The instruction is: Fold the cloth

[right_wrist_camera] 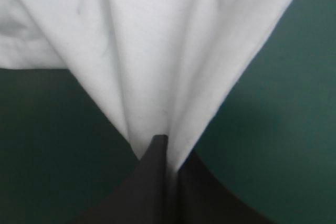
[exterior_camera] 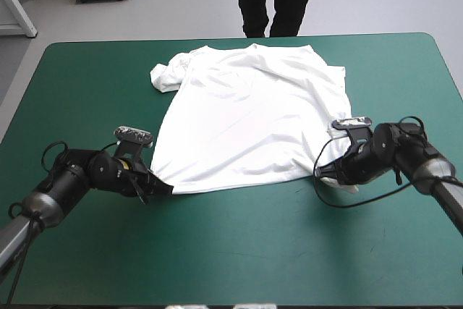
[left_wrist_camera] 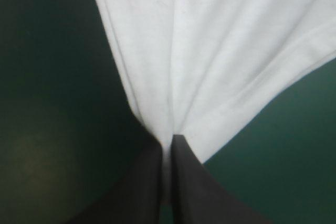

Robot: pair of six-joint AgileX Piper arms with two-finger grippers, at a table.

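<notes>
The teal-green table (exterior_camera: 239, 251) lies broad under both my arms. Ahead of my grippers the white T-shirt (exterior_camera: 249, 106) is spread nearly flat on it, with one sleeve bunched at the far corner on my left side. My left gripper (exterior_camera: 163, 189) is pressed almost together, pinching the near hem corner. My right gripper (exterior_camera: 325, 171) pinches the opposite hem corner likewise, cloth fanning out from between its black fingers (right_wrist_camera: 152, 182).
</notes>
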